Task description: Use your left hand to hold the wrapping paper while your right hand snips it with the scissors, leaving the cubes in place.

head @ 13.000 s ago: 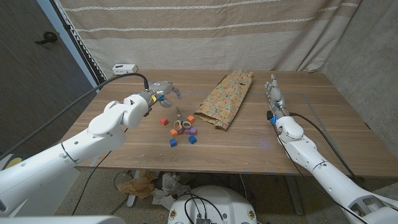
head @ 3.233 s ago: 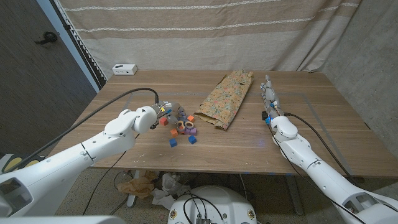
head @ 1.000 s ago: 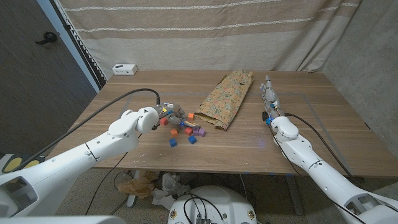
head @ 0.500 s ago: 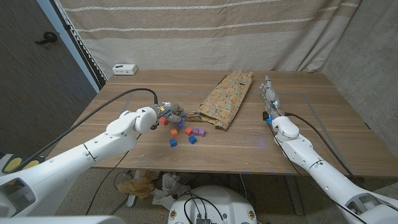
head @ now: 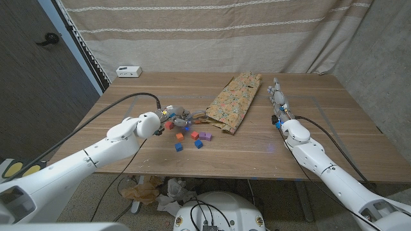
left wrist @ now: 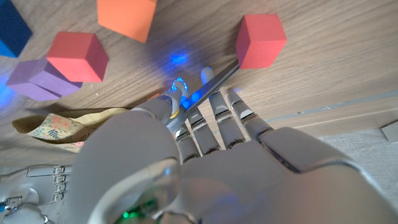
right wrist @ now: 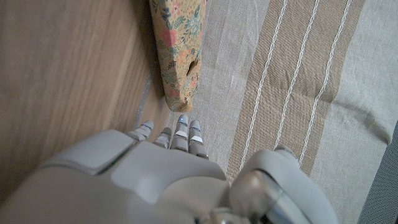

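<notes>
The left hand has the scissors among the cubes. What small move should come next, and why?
Probably raise the scissors slightly, straight up. The left hand grips them with the blade tip close to a red cube, and the cubes must stay put. The right hand, waiting beside the wrapping paper, needs them.

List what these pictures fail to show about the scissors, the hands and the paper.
- Scissors: left wrist view, the left robot hand covers the handles; only a metal tip shows.
- Scissors, head view: too small among the cubes.
- Right robot hand: its back hides the palm, but the hand is open and holding nothing.
- Wrapping paper: right wrist view, cut off by the edge.
</notes>
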You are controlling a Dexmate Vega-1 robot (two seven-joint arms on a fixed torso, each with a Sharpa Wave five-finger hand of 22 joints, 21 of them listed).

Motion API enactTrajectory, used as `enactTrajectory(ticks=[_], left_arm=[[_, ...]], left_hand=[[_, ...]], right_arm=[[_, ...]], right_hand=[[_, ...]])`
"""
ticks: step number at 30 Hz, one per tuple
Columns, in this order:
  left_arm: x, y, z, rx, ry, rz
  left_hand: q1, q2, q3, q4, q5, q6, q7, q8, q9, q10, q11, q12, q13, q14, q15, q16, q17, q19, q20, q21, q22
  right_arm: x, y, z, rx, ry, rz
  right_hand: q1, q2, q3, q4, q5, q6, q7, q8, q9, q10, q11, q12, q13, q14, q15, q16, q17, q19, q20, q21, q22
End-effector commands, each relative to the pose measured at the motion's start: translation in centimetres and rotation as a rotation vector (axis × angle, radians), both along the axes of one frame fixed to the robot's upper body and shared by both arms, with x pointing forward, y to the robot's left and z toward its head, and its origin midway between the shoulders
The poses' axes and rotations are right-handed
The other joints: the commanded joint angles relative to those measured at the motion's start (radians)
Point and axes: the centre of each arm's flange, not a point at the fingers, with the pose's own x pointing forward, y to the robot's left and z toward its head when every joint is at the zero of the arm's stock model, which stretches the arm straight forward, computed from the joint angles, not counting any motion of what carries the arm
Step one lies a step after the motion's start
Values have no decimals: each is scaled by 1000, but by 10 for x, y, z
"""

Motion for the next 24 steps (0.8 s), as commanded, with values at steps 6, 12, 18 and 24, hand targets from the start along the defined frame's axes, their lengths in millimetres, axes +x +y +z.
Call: enactTrajectory(ticks=[6,12,18,24], left_arm=[[-7,10,4,-258,-104,-125],[-8,14,3,-338,-148,-156],[-7,17,3,-396,-157,-169],[-5,18,2,-432,-138,-194]], left_hand=[[41,72,-66,-23,-5,56,17,18,17,83,2,438,57,70,-156,369,175,81,-51,232,247],[38,57,-48,-37,-7,84,24,22,11,79,3,596,59,240,-156,661,187,214,-109,464,412],[-14,39,-31,-50,-14,121,21,36,4,81,3,725,58,440,-152,827,181,340,-173,648,467],[-39,35,-28,-45,-13,93,23,39,27,66,5,751,58,436,-150,841,180,313,-167,661,465]], right_arm=[[-4,-1,4,-20,-8,8],[-4,-1,7,-27,-12,9],[-4,-1,8,-30,-8,9],[-4,0,7,-29,-6,7]], right_hand=[[2,11,-8,1,5,18,-5,6,5,16,-5,10,5,1,2,7,3,1,-1,3,4],[2,12,-9,2,5,20,-7,6,5,15,-6,9,5,1,3,6,3,1,-1,2,3],[1,13,-9,2,5,20,-11,4,5,14,-12,8,5,1,3,6,3,0,-1,2,3],[1,15,-9,3,4,20,-12,3,5,15,-13,8,5,1,2,6,3,-1,-1,1,4]])
